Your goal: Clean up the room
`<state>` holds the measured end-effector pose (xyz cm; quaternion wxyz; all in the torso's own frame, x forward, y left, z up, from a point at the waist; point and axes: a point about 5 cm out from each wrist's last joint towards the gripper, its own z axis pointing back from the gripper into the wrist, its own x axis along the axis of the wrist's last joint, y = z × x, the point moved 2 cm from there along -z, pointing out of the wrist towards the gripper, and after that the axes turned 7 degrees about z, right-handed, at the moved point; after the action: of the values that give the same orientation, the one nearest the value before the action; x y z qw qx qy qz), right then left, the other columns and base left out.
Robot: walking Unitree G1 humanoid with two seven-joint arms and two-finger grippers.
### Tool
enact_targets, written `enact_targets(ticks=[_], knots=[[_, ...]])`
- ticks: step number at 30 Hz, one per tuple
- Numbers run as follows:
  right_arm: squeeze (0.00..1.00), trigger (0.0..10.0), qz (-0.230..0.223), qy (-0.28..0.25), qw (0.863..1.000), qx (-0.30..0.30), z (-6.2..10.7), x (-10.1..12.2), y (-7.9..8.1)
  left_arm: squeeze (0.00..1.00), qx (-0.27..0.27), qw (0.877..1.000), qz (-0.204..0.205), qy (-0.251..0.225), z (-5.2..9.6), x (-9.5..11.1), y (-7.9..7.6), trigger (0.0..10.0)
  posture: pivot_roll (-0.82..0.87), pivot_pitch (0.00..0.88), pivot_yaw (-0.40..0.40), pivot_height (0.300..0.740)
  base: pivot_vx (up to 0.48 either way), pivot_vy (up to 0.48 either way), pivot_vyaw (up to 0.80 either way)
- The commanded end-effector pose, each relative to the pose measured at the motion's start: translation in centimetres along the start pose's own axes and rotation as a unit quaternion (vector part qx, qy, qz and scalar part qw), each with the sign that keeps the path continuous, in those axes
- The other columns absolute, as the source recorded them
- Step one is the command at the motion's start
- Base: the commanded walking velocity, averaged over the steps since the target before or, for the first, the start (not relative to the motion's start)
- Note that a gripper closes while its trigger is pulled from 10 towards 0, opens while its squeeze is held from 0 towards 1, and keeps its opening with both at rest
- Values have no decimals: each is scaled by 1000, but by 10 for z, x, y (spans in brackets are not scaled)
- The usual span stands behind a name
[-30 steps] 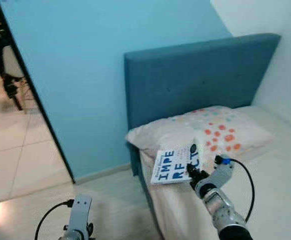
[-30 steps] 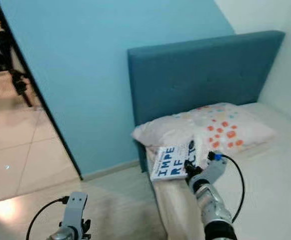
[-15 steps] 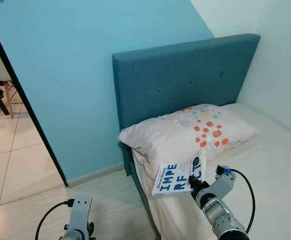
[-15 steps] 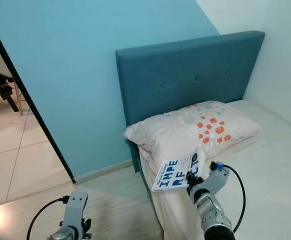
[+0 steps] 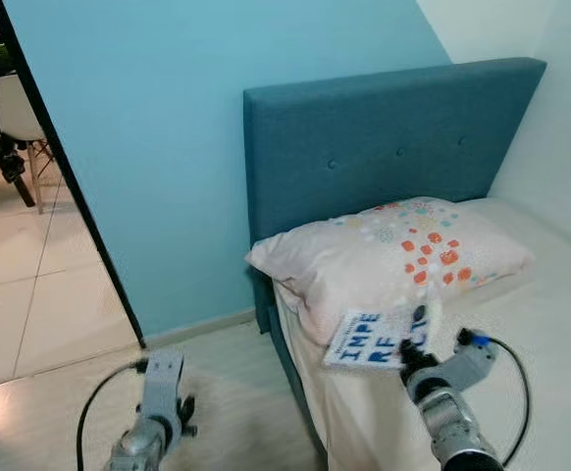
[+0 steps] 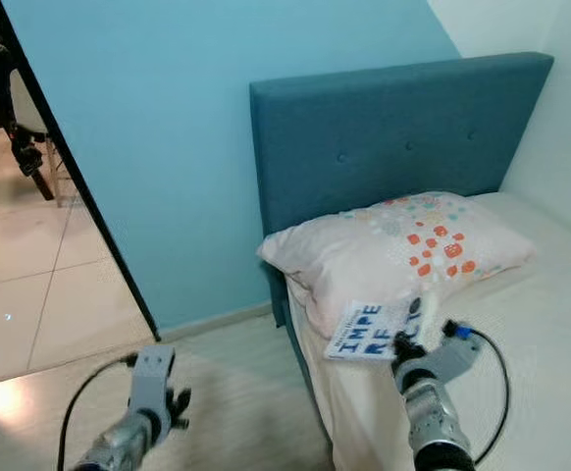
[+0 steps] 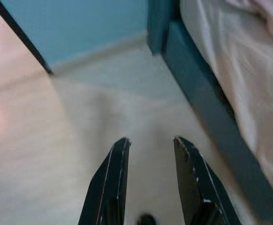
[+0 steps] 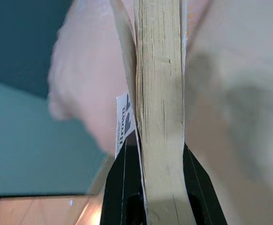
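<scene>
Now book [image 5: 377, 339] at 11 o'clock of right gripper [image 5: 412, 358], clamped between 2 fingers, over bed [image 5: 550, 324] edge below pillow [image 5: 393, 250]; left gripper [image 7: 148, 176] parted, idle above floor [image 5: 227, 392].

Book [image 5: 376, 340] lettering partly blurred; bed [image 5: 550, 324] cut off.

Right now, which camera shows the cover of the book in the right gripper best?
The left eye view: the book faces the camera with its blue letters readable, held by the right gripper. The right eye view shows much the same. The right wrist view shows its page edges.
</scene>
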<state>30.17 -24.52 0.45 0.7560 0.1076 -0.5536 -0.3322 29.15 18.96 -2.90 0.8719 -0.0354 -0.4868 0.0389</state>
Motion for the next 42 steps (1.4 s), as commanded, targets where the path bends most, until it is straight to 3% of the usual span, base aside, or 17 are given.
enact_targets(ticks=[1, 12, 21, 25, 29, 32, 34, 38, 39, 42], knots=[[0, 10000, -15, -17, 1000, -13, 3, 3, -8, 0, 15, 1000, -1, -7, 1, 4, 12, 10000, -4, 33, 16, 615, 0, 0, 0], [0, 10000, -65, -63, 996, -22, 6, 13, -22, 0, 21, 1000, -8, -17, 3, 7, 20, 10000, 20, 70, 41, 575, 0, 0, 0], [0, 10000, -98, -70, 990, -75, 12, 3, -39, 0, 16, 1000, -24, -9, 11, -4, 32, 10000, 54, 128, 65, 575, 0, 0, 0], [0, 10000, -108, -68, 989, -75, 9, 4, -34, 0, 17, 999, -29, -5, 15, -10, 38, 10000, 65, 145, 69, 575, 0, 0, 0], [0, 10000, -160, -91, 979, -86, 2, 14, -28, 0, 14, 999, -33, -4, 18, -14, 39, 10000, 85, 173, 72, 575, 0, 0, 0], [0, 10000, -175, -95, 976, -90, 1, 16, -27, 0, 13, 999, -33, -4, 19, -15, 39, 10000, 85, 173, 72, 575, 0, 0, 0], [0, 10000, -206, -98, 970, -88, -4, 19, -18, 0, 7, 999, -38, -3, 20, -18, 39, 10000, 99, 189, 72, 575, 0, 0, 0], [0, 10000, -220, -90, 969, -72, -9, 17, -4, 0, 3, 999, -42, -3, 22, -20, 39, 10000, 109, 201, 73, 575, 0, 0, 0], [0, 10000, -230, -76, 969, -55, -14, 13, 13, 0, -3, 999, -47, -1, 23, -22, 39, 10000, 121, 210, 73, 575, 0, 0, 0], [0, 10000, -235, -71, 968, -50, -16, 11, 18, 0, -6, 999, -49, -1, 23, -23, 39, 10000, 123, 211, 74, 575, 0, 0, 0]])
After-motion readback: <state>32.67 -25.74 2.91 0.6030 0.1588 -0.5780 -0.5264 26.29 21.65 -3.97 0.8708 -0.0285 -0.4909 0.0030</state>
